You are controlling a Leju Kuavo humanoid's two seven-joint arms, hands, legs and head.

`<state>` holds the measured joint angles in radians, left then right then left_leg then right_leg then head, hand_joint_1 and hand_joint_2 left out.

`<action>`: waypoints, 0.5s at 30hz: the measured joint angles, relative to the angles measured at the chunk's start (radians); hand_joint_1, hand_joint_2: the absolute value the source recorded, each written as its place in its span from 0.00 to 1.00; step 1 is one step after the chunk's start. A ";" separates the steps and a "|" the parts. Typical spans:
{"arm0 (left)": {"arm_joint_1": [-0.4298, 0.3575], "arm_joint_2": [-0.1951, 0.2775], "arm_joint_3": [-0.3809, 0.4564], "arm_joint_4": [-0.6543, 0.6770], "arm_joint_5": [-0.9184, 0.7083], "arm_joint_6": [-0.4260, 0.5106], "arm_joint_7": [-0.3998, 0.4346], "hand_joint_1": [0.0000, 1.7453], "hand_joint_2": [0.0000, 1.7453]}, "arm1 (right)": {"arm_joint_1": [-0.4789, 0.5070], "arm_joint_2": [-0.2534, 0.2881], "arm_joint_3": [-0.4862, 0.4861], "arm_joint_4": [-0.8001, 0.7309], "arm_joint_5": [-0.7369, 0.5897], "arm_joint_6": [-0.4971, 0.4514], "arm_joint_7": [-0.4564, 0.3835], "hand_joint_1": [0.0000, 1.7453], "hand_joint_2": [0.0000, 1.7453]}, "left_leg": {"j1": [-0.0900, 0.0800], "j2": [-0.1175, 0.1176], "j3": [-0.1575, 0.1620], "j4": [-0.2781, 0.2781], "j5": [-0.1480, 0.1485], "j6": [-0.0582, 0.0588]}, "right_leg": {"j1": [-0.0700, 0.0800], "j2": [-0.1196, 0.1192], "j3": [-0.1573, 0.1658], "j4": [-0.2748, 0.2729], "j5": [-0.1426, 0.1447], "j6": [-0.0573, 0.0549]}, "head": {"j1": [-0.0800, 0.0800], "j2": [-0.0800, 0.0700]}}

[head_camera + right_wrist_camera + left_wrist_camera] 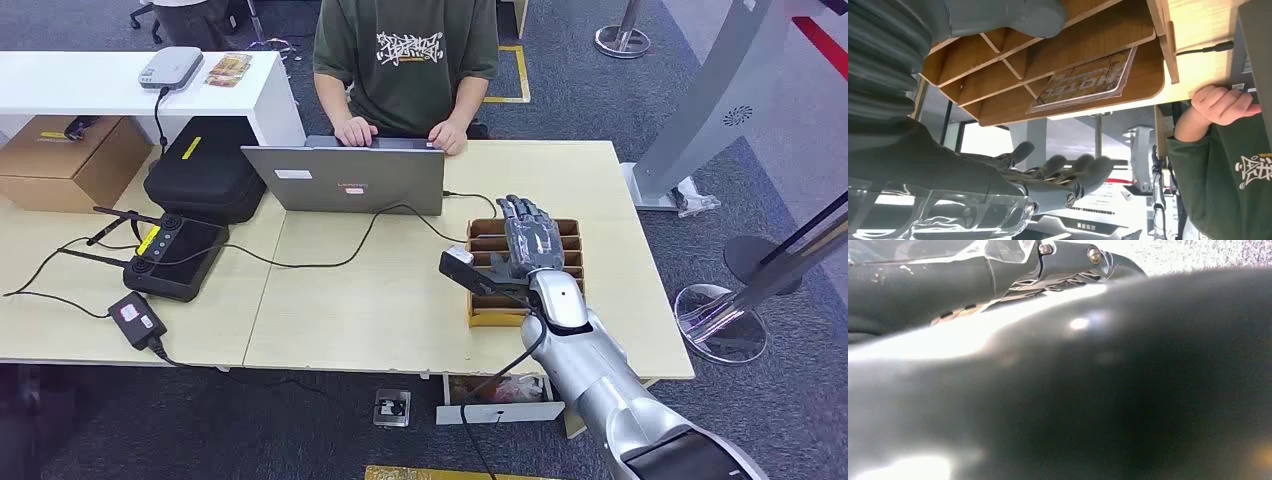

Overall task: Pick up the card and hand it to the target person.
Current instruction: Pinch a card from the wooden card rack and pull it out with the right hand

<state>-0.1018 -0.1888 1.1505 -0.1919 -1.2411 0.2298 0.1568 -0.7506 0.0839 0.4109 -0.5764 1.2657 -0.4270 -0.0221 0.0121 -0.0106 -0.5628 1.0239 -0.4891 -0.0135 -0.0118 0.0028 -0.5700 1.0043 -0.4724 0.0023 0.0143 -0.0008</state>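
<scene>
A brown printed card [1083, 82] leans in the end slot of a wooden slotted holder [1088, 35], on the side nearest the person. My right hand [527, 240] hovers over that holder [500, 318] on the table's right half. Its fingers [1063, 172] are stretched out and apart, its thumb [1013, 15] is on the other side, and it holds nothing. The person [405, 60] in a green shirt sits across the table, typing; one of their hands [1220, 102] rests near the holder. A small part of my left hand [1068, 257] appears behind a dark blur, and its pose is unclear.
A grey laptop [345, 180] stands between the holder and the person, its cable trailing across the table. On the left are a black case [205, 165], a remote with antennas [175, 255] and a power adapter [137, 318]. Another card [228, 68] lies on the white counter.
</scene>
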 joint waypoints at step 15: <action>0.000 -0.001 0.000 0.000 0.006 0.000 0.000 0.00 0.00 | 0.000 0.004 0.000 -0.001 0.000 -0.020 -0.030 0.44 1.00 | 0.000 0.000 0.000 0.000 0.000 0.000 | 0.000 0.000 0.000 0.000 0.000 0.000 | 0.000 0.000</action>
<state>-0.1018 -0.1896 1.1509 -0.1919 -1.2354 0.2300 0.1568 -0.7509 0.0880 0.4108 -0.5777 1.2657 -0.4475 -0.0522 0.0121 -0.0107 -0.5628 1.0239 -0.4891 -0.0135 -0.0118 0.0028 -0.5700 1.0043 -0.4724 0.0023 0.0143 -0.0008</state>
